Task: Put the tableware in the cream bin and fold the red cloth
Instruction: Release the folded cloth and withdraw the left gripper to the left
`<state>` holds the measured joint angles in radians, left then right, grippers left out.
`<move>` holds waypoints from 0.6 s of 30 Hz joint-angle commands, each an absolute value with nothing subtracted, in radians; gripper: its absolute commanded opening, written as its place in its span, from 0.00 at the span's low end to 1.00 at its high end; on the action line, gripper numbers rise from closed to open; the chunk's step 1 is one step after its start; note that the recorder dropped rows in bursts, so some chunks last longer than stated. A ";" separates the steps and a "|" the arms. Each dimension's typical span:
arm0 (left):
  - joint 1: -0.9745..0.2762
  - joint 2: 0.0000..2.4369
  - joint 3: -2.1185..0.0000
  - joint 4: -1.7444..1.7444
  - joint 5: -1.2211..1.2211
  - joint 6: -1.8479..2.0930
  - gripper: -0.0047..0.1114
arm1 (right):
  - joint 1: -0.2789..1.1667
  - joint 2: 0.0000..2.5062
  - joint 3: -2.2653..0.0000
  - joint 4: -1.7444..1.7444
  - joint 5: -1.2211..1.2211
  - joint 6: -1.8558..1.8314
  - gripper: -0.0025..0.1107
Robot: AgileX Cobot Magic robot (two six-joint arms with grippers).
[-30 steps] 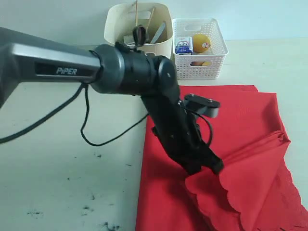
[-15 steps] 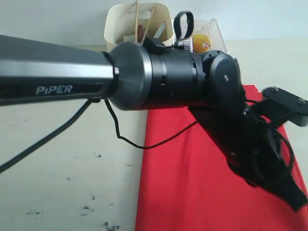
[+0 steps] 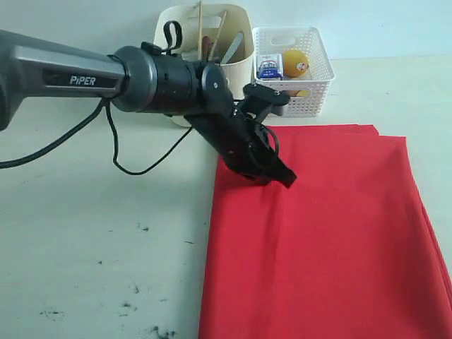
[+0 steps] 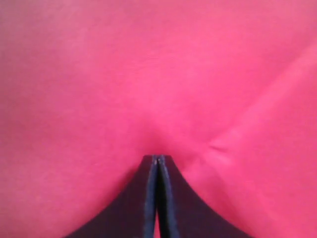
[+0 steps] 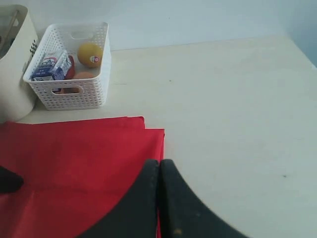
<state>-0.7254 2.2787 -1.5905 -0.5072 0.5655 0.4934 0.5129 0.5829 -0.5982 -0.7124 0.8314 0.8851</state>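
1. The tall cream smooth-walled plastic bin (image 3: 240,70) stands at the far edge of the pale tabletop (image 3: 92,233). Wooden and steel tableware (image 3: 224,39) stands upright inside it. No tableware shows on the table.

2. The left gripper (image 3: 282,176) is clenched. In the left wrist view its two dark fingers (image 4: 148,193) meet with no gap, and their tips touch the cloth, which dimples there. Whether a pinch of fabric is caught between them cannot be told.

3. The white lattice plastic basket (image 3: 311,99) stands just beside the bin and holds food only.

4. The large bright-red fabric cloth (image 3: 332,240) lies flat on the right half of the table, with its far edge just in front of bin and basket.
   - Its long axis runs from the bins toward the camera.
   - The left gripper touches it near the far-left corner, so nearly all the cloth lies to the right of that gripper and nearer the camera.
   - The surface is smooth except for a soft crease running from the left gripper toward the camera.
   - Stacked edges along the right side suggest it is already doubled.
   - No scalloped edge is visible.

5. The right gripper (image 5: 159,163) is clenched on nothing and is absent from the exterior view. In its wrist view the tips line up with the cloth's right edge near the far-right corner. It is well above the table.

6. Judgement: each arm is nearer its own far corner. A further fold across the long axis would need both.
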 commanded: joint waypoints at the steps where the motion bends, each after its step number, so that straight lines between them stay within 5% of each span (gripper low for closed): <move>1: -0.676 2.315 -1.593 -0.506 0.478 0.489 0.06 | 0.512 0.578 -0.593 -0.707 0.839 0.886 0.02; 18: -0.575 2.160 -1.593 -0.510 0.542 0.318 0.06 | 0.512 0.578 -0.593 -0.707 0.841 0.886 0.02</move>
